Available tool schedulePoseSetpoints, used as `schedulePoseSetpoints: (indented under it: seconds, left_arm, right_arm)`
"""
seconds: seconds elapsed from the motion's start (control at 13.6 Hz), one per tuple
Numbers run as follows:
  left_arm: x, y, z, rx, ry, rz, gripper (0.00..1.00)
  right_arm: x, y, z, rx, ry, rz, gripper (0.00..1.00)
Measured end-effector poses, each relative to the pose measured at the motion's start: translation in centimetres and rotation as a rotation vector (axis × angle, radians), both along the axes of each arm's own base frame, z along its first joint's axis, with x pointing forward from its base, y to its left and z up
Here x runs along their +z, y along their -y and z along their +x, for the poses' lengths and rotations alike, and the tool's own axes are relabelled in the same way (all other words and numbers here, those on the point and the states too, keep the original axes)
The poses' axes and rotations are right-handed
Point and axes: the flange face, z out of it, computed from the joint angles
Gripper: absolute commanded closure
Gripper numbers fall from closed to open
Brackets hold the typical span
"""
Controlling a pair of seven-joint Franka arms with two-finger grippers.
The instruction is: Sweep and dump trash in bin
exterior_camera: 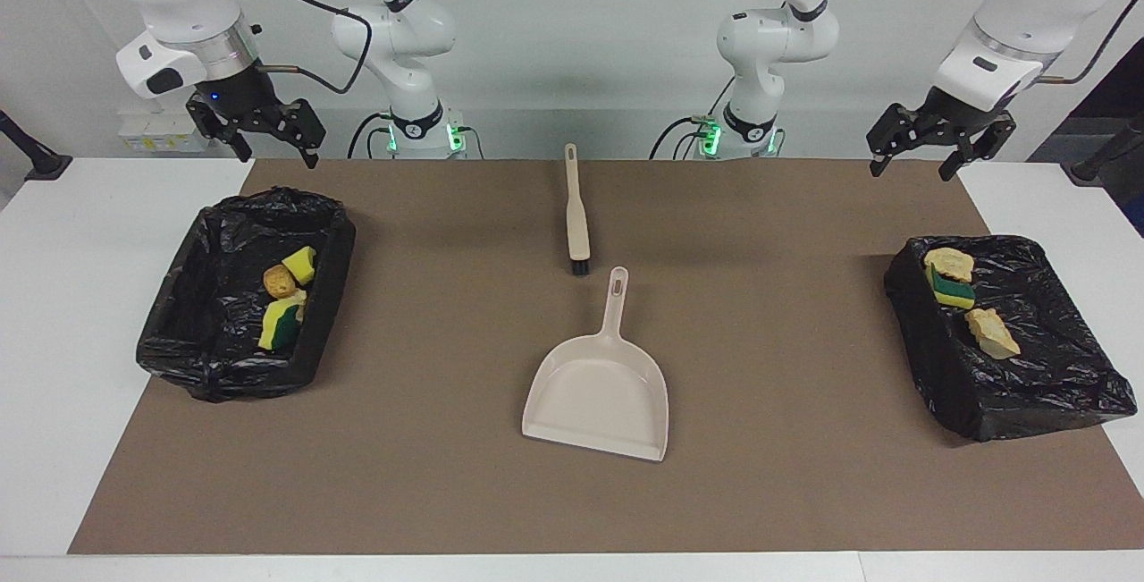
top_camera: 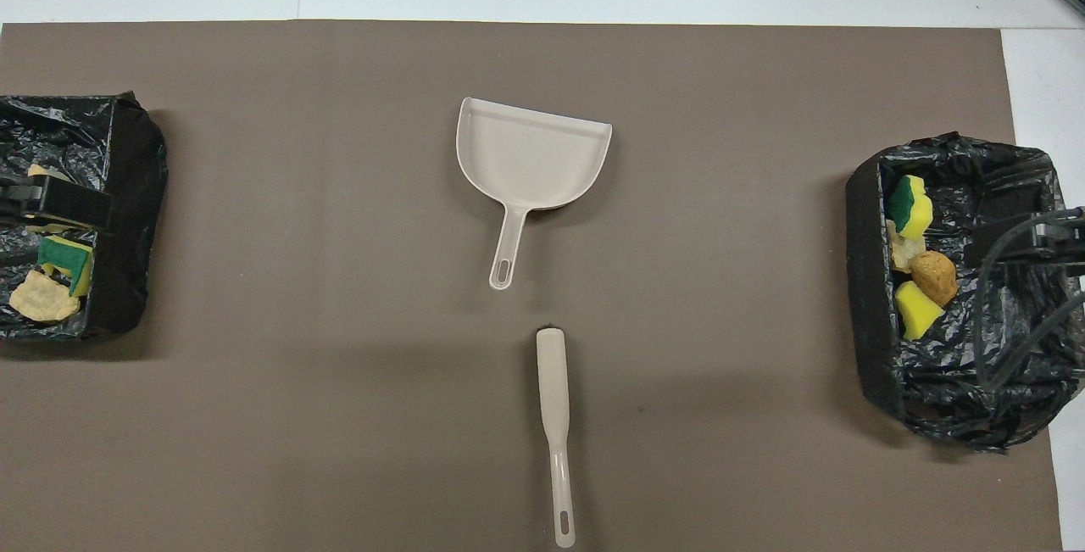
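— While both arms wait raised, where does my right gripper (exterior_camera: 264, 130) hang, and how do its fingers stand?

— Up over the right edge of the brown mat (exterior_camera: 760, 493), fingers spread wide with nothing between them. Below it sits a black bag-lined bin (exterior_camera: 179, 341) at the right arm's end, holding part of the trash: a yellow sponge chunk (exterior_camera: 300, 264), a golden pastry piece (exterior_camera: 278, 280) and a green-and-yellow sponge chunk (exterior_camera: 282, 323), with a pale scrap among them.

— And my left gripper (exterior_camera: 934, 148)?

— Likewise raised, fingers apart and bare. Under it lies the second black bag-lined bin (exterior_camera: 1055, 385), with two tan bread pieces (exterior_camera: 948, 263) and a green-and-yellow sponge (exterior_camera: 952, 291) inside.

— Between the two grippers?

— I see the beige plastic dustpan (exterior_camera: 597, 394) flat mid-mat, handle toward the robots, and the beige brush (exterior_camera: 576, 220) just nearer them, apart from it.
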Motion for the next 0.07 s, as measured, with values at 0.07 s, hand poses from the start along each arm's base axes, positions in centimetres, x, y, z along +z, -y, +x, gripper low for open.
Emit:
schedulePoseSetpoints:
  seconds: [0.07]
  left_arm:
    - [-0.03, 0.06, -0.07, -0.002, -0.005, 0.000, 0.00]
  right_arm:
    - [0.00, 0.00, 0.00, 0.000, 0.000, 0.000, 0.00]
